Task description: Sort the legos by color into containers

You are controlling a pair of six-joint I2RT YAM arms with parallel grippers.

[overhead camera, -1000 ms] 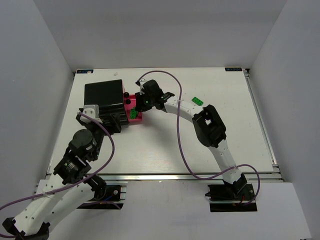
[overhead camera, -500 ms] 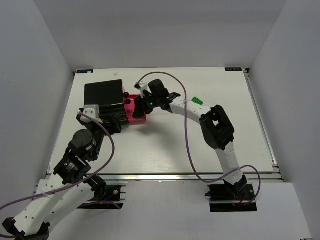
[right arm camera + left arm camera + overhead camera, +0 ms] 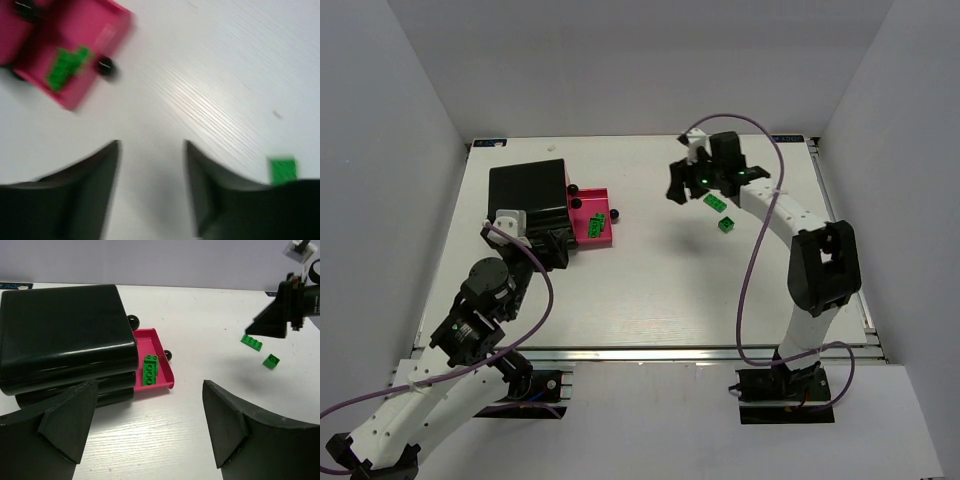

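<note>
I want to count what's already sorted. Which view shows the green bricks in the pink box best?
Left wrist: the green bricks lie close and sharp in the pink box, studs visible. The top external view shows them small; the right wrist view, only as a blurred green patch.

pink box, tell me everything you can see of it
The pink box is a shallow, glossy open tray with low walls, lying flat on the white table. Its left part is hidden under or behind the black box. Dark round knobs sit at its edges. Green bricks lie inside, near its front wall.
</note>
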